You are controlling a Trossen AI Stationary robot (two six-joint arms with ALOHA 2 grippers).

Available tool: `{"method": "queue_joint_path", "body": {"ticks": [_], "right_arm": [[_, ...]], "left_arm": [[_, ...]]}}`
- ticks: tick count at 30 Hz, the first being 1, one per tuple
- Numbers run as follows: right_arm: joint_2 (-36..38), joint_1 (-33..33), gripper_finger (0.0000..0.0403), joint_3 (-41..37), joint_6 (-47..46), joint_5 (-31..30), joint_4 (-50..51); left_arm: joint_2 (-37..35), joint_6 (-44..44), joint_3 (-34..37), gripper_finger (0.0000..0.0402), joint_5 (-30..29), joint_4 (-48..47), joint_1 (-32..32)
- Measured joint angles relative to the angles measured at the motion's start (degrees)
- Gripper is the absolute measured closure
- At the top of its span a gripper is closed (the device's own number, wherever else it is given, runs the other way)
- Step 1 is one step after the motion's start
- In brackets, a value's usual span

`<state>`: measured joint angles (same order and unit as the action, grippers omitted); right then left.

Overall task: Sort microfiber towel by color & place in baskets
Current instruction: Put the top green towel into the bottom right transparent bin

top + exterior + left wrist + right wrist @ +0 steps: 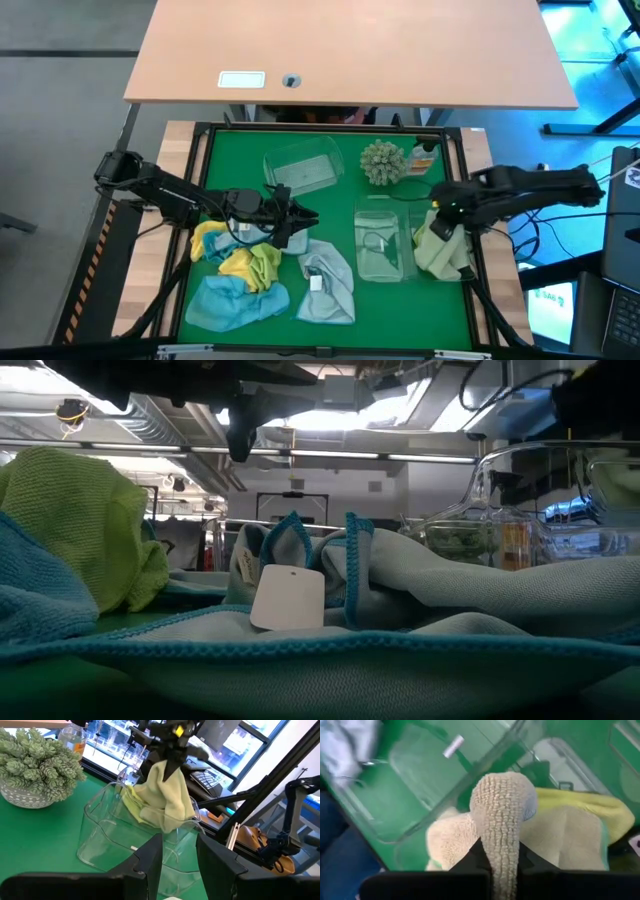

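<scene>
Two dark fingers of the left gripper (177, 862) stand apart, with nothing between them. Just beyond them sits a clear rectangular plastic basket (107, 840) on the green table mat (35, 840). Above its far end hangs a pale yellow-green microfiber towel (165, 792), pinched at the top by the right gripper (172, 755), its lower folds reaching the basket's rim. At ten o'clock from the basket stands a spiky grey-green plant ball (37, 767) in a speckled pale bowl (25, 800). A black-capped clear bottle (75, 737) stands behind it.
</scene>
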<state>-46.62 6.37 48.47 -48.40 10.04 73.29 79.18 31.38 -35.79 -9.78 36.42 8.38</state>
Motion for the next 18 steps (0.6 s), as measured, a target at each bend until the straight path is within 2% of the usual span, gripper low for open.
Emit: {"method": "queue_joint_path", "body": {"ticks": [14, 18], "right_arm": [[-10.9, 0.0, 0.0374, -1.1, 0.8, 0.0, -0.2], [-13.0, 0.0, 0.0373, -1.1, 0.8, -2.3, -0.6]], "left_arm": [[0.0, -0.3, 0.0, 0.0288, 0.0, 0.0, 0.0], [0.0, -0.5, 0.0, 0.0288, 0.0, 0.0, 0.0]]}}
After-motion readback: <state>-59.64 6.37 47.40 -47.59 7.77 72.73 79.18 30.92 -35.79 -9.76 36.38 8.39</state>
